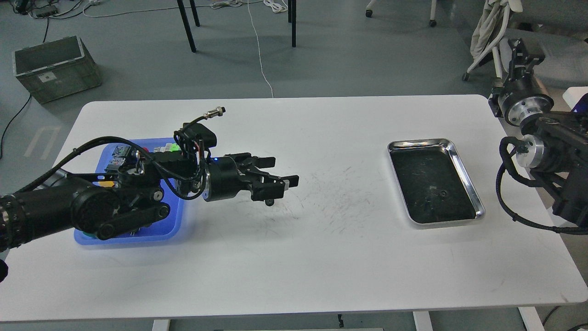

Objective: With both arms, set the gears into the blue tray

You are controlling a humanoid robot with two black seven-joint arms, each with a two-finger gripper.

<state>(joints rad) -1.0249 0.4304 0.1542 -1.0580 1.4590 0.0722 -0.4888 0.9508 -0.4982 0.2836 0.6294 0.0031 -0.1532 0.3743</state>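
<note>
One small black gear (270, 202) lies on the white table, just showing under my left gripper (281, 172). That gripper is open and hangs low over the gear, with its fingers pointing right. A second tiny gear (443, 194) lies on the black lining of the steel tray (434, 142). The blue tray (151, 237) sits at the left and is mostly covered by my left arm. My right gripper (524, 47) is held high beyond the table's far right corner. It is seen small and dark, so its fingers cannot be told apart.
Push-button switches with coloured caps (171, 147) lie in the blue tray's far end. On the floor stand a grey crate (55, 66) at the back left and chair legs behind the table. The table's (294, 271) middle is scuffed.
</note>
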